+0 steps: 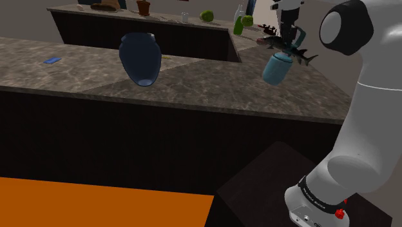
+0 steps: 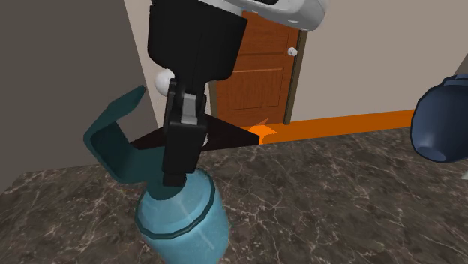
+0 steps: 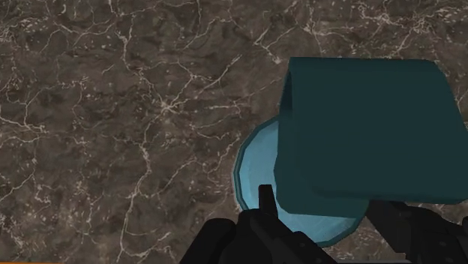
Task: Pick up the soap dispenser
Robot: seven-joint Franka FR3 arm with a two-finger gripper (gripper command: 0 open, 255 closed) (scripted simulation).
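Dark marble counter (image 2: 337, 195); end effector (image 2: 177, 174) clamped on teal soap dispenser (image 2: 184, 217) neck (bottle tilted).

The worktop (image 2: 337, 187) below the tool (image 2: 178, 169) is rendered as dark, white-veined stone. The soap dispenser (image 2: 187, 225) within the matt tool is finished smooth, faintly glossy.

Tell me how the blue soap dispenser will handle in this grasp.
The soap dispenser looks rigid, so it should not deform. The gripper clasps it high, near the neck by the pump head, and it hangs tilted, so it may pivot. Its smooth round body would probably roll if dropped on the counter.
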